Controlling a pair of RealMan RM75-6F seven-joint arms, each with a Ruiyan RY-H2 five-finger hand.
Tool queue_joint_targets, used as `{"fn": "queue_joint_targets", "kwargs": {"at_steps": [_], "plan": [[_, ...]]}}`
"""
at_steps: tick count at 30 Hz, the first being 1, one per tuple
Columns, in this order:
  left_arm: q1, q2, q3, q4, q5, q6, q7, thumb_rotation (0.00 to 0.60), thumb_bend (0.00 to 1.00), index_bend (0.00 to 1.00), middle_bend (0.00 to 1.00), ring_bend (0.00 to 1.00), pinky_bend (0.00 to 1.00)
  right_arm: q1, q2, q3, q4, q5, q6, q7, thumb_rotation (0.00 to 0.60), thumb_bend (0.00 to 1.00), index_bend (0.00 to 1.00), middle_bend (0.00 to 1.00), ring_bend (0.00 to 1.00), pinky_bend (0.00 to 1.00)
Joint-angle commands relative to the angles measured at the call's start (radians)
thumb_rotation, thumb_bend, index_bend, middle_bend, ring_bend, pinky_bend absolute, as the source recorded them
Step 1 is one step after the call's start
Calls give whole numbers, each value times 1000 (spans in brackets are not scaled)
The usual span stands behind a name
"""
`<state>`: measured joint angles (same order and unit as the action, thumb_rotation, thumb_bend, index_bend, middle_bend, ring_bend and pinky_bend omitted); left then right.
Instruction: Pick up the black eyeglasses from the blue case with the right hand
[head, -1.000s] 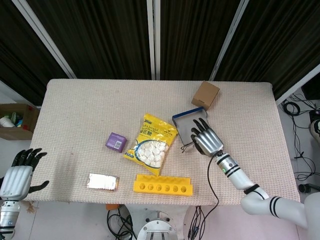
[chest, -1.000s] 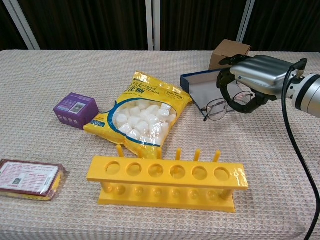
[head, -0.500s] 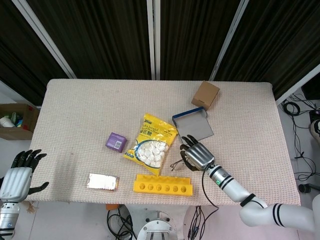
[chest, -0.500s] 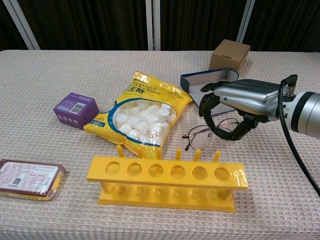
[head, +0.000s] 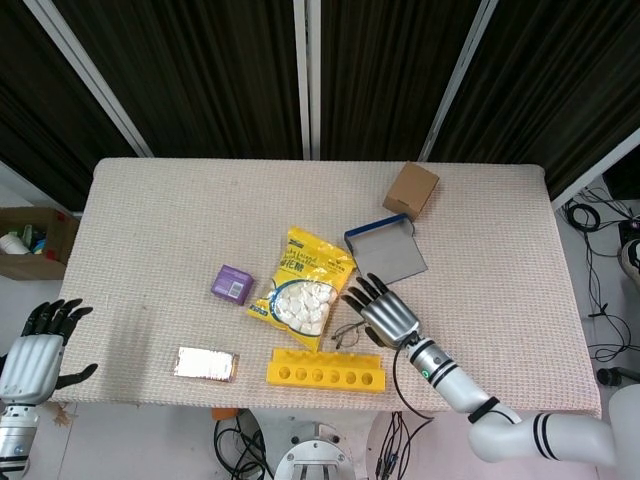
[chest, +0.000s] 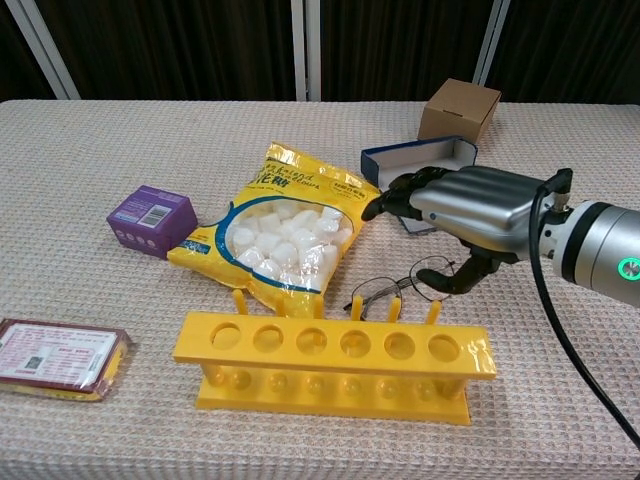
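Observation:
The black eyeglasses lie low, just behind the yellow tube rack and well in front of the open blue case, which holds nothing. My right hand hovers over the glasses' right side, fingers stretched toward the snack bag. Its thumb curls down beside the right lens, and no finger closes against it. My left hand hangs off the table's near left corner, fingers apart and holding nothing.
A yellow tube rack stands right in front of the glasses. A yellow bag of white sweets lies to their left. A purple box, a foil-wrapped pack and a brown carton are also on the table.
My right hand carried the glasses from the blue case toward the rack, then uncurled its fingers. The glasses now sit lower, by the rack. The left hand stayed put.

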<state>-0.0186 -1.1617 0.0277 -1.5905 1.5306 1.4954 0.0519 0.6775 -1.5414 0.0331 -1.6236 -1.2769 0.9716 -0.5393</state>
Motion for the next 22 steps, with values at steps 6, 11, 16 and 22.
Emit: {"fn": "queue_joint_targets", "kwargs": {"at_steps": [6,11,16,22], "plan": [[-4,0,-11,11,5,11,-8,600,32,203,120,78,95,-183,176,5,-56,-116,358,60,600,385,137,123,0,0],[-9,-8,-24,18,-1,15,6,600,32,203,120,78,96,-301,310,-15,-86,-143,488,243,600,387,132,101,0,0],[-14,-5,-41,5,-11,21,19,600,32,203,120,78,96,-416,398,-65,-69,-190,582,439,600,388,119,99,0,0],[-14,9,-44,-14,-24,19,38,600,32,203,120,78,96,-492,433,-115,-29,-235,604,568,600,397,119,92,0,0]]}}
